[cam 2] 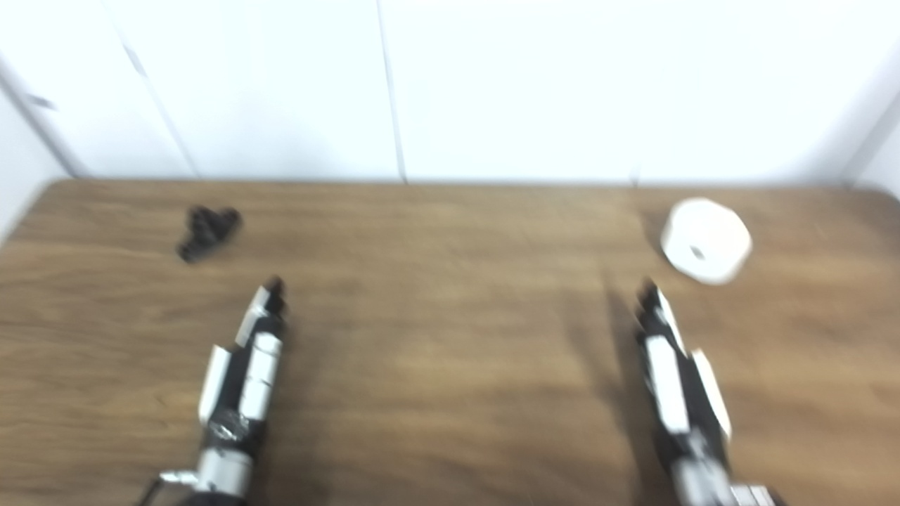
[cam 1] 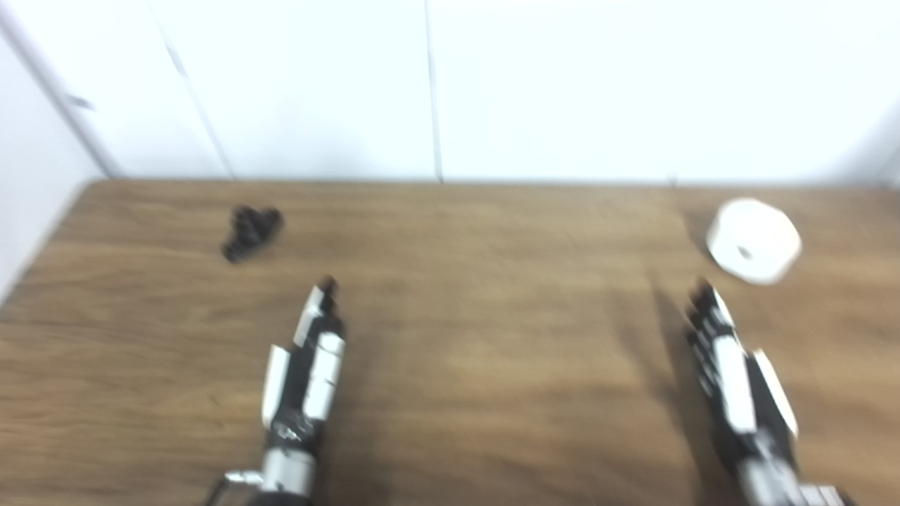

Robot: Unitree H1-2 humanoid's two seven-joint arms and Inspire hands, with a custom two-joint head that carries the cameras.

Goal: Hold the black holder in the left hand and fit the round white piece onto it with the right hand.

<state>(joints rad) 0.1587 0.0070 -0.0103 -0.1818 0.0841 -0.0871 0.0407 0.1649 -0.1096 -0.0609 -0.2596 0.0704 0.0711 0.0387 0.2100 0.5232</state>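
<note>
Two hands are out over the wooden surface (cam 1: 450, 365) in the left eye view, and both hold nothing. The left hand (cam 1: 309, 365) has its fingers stretched straight and close together, pointing toward 12 o'clock; the black holder (cam 1: 251, 232) lies on the surface at about 11 o'clock from it, apart from the fingertips. The right hand (cam 1: 738, 379) is likewise extended and holds nothing, with the round white piece (cam 1: 754, 240) at about 1 o'clock, just past its fingertips.

From the right eye view the layout reads the same, though blurred: the holder (cam 2: 207, 232) sits far left and the white piece (cam 2: 705, 241) far right, well apart. I judge this to be the reaching stage, nothing grasped yet. Next, the left hand (cam 2: 242, 379) needs to advance and close around the holder, while the right hand (cam 2: 675, 379) goes for the white piece.
</note>
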